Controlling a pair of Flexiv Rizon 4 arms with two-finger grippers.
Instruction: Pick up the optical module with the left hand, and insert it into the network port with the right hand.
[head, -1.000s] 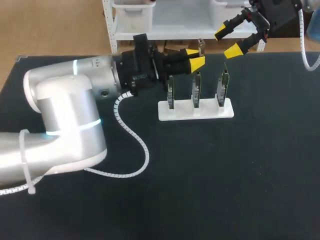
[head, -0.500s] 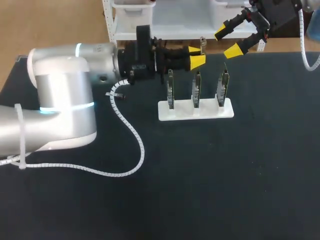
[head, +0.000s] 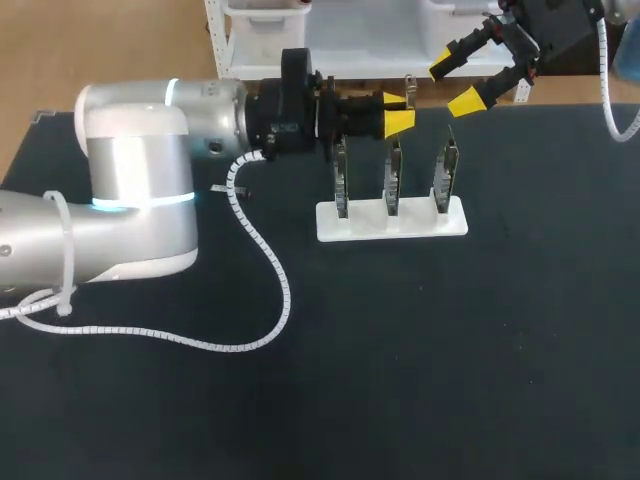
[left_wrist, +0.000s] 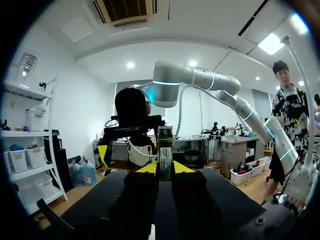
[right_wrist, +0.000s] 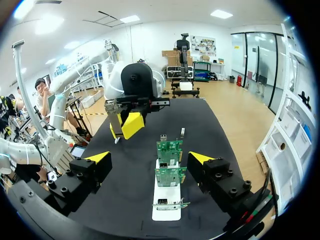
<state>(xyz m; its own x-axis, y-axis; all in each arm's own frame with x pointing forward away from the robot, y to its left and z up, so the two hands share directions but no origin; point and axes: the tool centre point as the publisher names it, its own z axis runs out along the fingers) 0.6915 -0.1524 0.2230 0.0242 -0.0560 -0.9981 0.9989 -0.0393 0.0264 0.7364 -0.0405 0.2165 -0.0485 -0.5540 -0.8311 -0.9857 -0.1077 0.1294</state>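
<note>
My left gripper (head: 399, 111) is shut on the optical module (head: 405, 92), a small silver and green stick. It hovers just behind the tops of three green circuit boards (head: 393, 172), which stand upright in a white holder (head: 392, 222). In the left wrist view the module (left_wrist: 165, 154) stands upright between the yellow tips of that gripper (left_wrist: 165, 168). My right gripper (head: 463, 84) hangs open above the table's far edge, right of the module, with nothing in it. In its own view the right gripper (right_wrist: 149, 159) frames the row of boards (right_wrist: 169, 163), with the left gripper (right_wrist: 126, 125) beyond them.
A white coiled cable (head: 262, 268) hangs from the left wrist and lies on the black table (head: 450, 350) left of the holder. The big left arm (head: 140, 215) covers the table's left side.
The left arm's thick links have swung up and back toward the far left. Its gripper, still holding the module, has edged slightly right. The right arm has stayed still.
</note>
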